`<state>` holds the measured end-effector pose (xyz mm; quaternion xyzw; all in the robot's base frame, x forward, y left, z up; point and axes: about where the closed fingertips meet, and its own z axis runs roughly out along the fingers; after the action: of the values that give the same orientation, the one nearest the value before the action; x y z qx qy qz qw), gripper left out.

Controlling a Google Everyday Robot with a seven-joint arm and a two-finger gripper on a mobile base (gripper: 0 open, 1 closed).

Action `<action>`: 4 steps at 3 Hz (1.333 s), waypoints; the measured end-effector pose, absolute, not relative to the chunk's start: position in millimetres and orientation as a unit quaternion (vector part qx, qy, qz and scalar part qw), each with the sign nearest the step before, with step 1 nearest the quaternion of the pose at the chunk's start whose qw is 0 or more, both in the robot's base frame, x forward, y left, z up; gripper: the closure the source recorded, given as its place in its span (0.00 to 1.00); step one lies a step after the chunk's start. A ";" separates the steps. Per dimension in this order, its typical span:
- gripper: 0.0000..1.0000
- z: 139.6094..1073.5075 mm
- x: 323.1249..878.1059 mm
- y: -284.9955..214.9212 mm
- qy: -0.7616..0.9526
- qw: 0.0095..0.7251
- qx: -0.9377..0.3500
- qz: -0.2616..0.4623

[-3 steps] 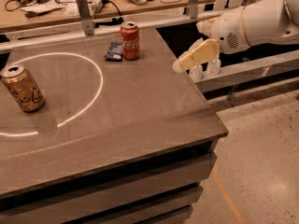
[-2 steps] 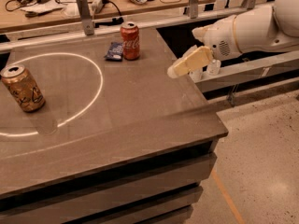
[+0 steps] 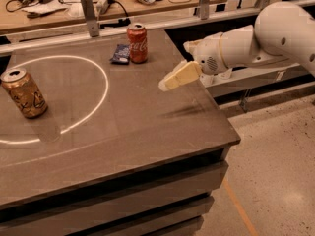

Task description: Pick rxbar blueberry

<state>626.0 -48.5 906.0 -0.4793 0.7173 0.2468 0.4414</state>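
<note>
Barely started: gripper [image 3: 178, 76] hovers over the counter's [image 3: 147, 132] right side, jaws open and empty, blue bar [image 3: 120, 54] lies untouched just beside the red can [image 3: 137, 43]; approach, grasp, lift remain.

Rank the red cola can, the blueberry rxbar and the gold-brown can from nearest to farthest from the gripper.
The gripper hovers over the right part of the table.
1. red cola can, at the back, on the gripper's side of the bar.
2. rxbar blueberry, just left of that can.
3. gold-brown can, far left.
</note>
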 end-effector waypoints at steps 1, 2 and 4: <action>0.00 898.5 630.7 -30.1 0.708 0.444 -0.484 0.260; 0.00 893.7 638.0 -4.3 0.684 0.462 -0.485 0.288; 0.00 880.0 653.9 28.8 0.671 0.481 -0.465 0.321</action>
<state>653.9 28.8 880.0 -0.4646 0.6709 0.3209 0.4808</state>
